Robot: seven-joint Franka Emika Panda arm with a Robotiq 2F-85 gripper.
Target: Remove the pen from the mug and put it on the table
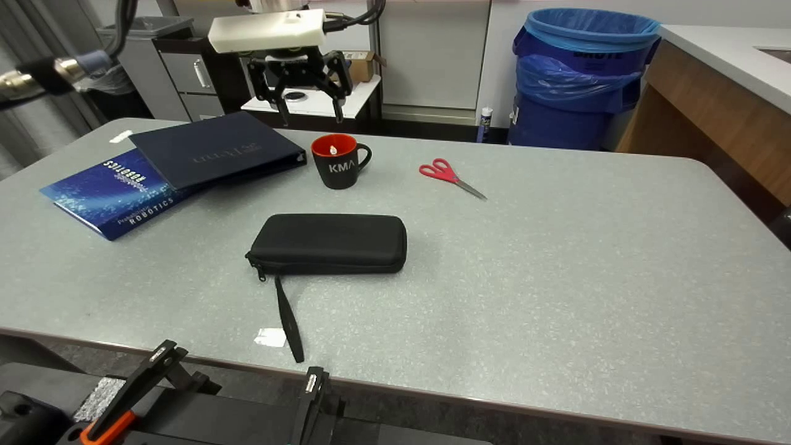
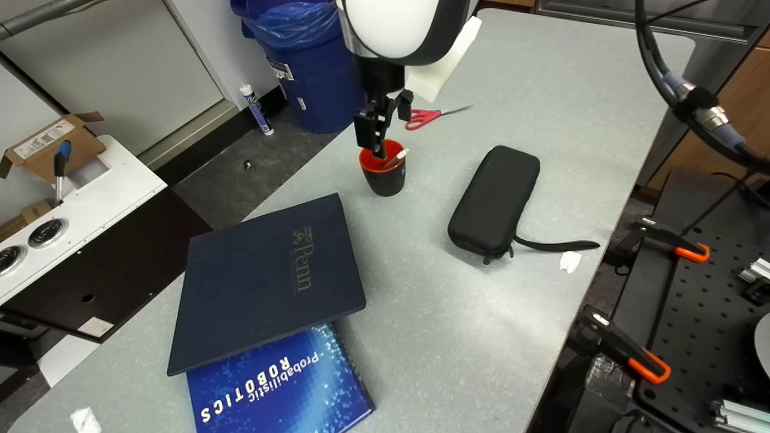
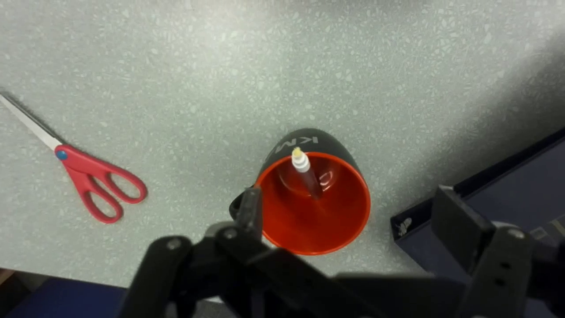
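Observation:
The small black mug (image 1: 338,172) with a red inside stands upright on the light grey table (image 1: 556,278); it also shows in the other views (image 2: 386,181) (image 3: 331,225). A pen with a white end stands tilted inside the mug, leaning on its rim. This pen shows in both exterior views (image 1: 334,150) (image 2: 398,157) and in the wrist view (image 3: 305,172); its lower part is partly hidden in the exterior views. My gripper (image 1: 312,119) is open and empty above the mug. In the wrist view the mug lies between the fingers (image 3: 348,198), nearer the left one, which overlaps the handle side.
Red scissors (image 1: 446,173) lie on the table on the mug's handle side. A dark folder (image 1: 222,148) lies partly on a blue book (image 1: 117,191), close to the mug's other side. A black zip case (image 1: 330,244) with a strap lies nearer the table's clamp-side edge.

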